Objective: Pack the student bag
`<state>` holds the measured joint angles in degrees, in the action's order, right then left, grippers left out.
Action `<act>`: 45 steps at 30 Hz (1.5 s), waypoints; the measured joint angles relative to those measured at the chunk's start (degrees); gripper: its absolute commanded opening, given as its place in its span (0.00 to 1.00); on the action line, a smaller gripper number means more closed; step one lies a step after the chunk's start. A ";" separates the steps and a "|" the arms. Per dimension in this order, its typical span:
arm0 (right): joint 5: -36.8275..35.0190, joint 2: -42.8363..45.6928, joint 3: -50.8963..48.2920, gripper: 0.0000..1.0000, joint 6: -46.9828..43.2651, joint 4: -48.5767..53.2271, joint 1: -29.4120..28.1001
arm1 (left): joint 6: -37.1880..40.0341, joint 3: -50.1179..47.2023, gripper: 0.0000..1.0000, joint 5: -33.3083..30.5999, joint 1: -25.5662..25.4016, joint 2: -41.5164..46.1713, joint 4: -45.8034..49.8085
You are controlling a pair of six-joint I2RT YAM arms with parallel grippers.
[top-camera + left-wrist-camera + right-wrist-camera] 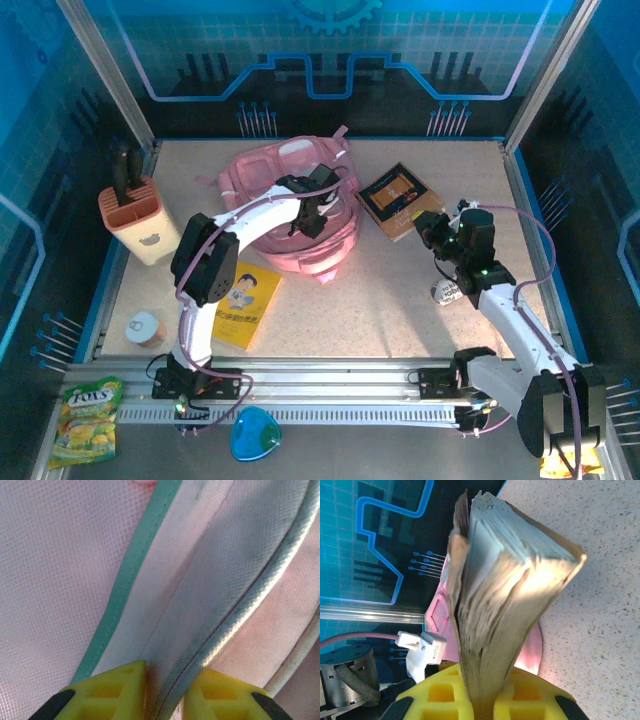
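- The student bag [318, 252] is big, soft and pink. It lies in the middle of the table [400, 310], toward the far side.
- The left gripper [312, 208] is down on top of the bag. In the left wrist view its yellow fingers [117, 690] are closing around a fold of the bag's pale cloth, next to a green strip [131, 575].
- A book [392, 195] with a dark cover is just to the right of the bag.
- The right gripper [430, 228] holds the book at its near edge. In the right wrist view the two yellow fingers [437, 695] squeeze the thick stack of pages [505, 580] between them.
- A thin yellow booklet [245, 300] lies flat on the table, near the front left of the bag.
- A peach holder [135, 220] with black handles sticking out stands at the left side of the table.
- A small round cup [145, 328] sits near the left front corner.
- A small white thing [447, 292] lies under the right arm; what it is cannot be told.
- A green snack bag [85, 415] and a blue and green thing [255, 435] lie in front, by the arm bases.
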<state>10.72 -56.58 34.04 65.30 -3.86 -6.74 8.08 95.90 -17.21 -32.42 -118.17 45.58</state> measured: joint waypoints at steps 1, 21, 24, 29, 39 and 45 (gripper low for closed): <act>0.00 0.15 0.00 0.00 -0.09 0.31 0.24 | -0.26 0.00 0.12 0.00 0.00 0.11 -0.02; 1.05 8.81 -0.55 0.00 -2.36 9.86 6.03 | -6.71 -3.23 0.00 -4.35 0.55 16.22 -10.45; 1.75 6.71 -1.03 0.00 -0.57 8.02 3.08 | -7.67 -3.21 0.00 -2.47 0.55 16.22 -11.52; 2.10 0.63 -1.25 0.00 2.29 3.10 -6.08 | -8.79 -3.04 0.00 0.13 0.55 16.22 -11.69; 0.79 -21.09 6.97 0.00 7.82 -9.84 -17.66 | -9.70 -2.71 0.00 3.63 0.55 16.57 -13.31; -4.92 -33.09 14.49 0.00 10.36 -16.06 -20.83 | -9.70 -2.73 0.00 4.09 0.55 18.08 -14.51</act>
<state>5.80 -89.67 48.53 75.66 -19.92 -27.57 -1.63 93.17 -13.13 -31.88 -100.09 31.07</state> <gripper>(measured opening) 0.103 0.058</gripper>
